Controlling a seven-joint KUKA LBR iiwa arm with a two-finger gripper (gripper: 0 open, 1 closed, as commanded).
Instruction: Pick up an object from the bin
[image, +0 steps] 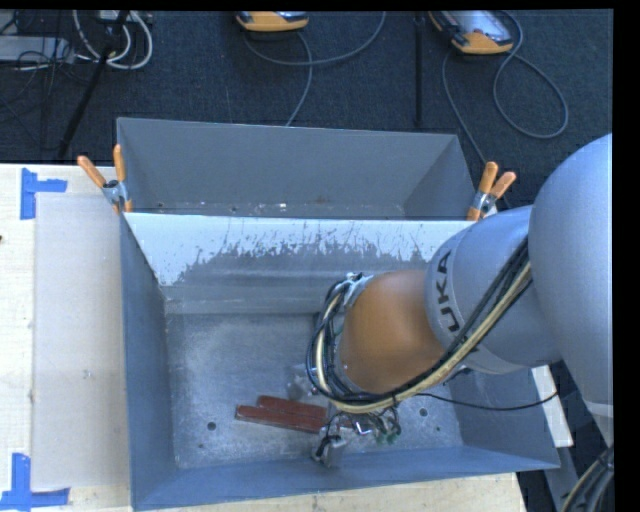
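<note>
Presently, gripper (347, 434) is seen low beside a reddish-brown flat bar (283, 412) in the grey metal bin (215, 365); its closure cannot be told, and lifting is judged outstanding.

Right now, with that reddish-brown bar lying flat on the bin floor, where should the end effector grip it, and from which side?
Probably across its narrow width near the middle of the reddish-brown bar, coming straight down from above. It lies flat and long on the bin floor, most of it clear, one end beside the end effector.
</note>
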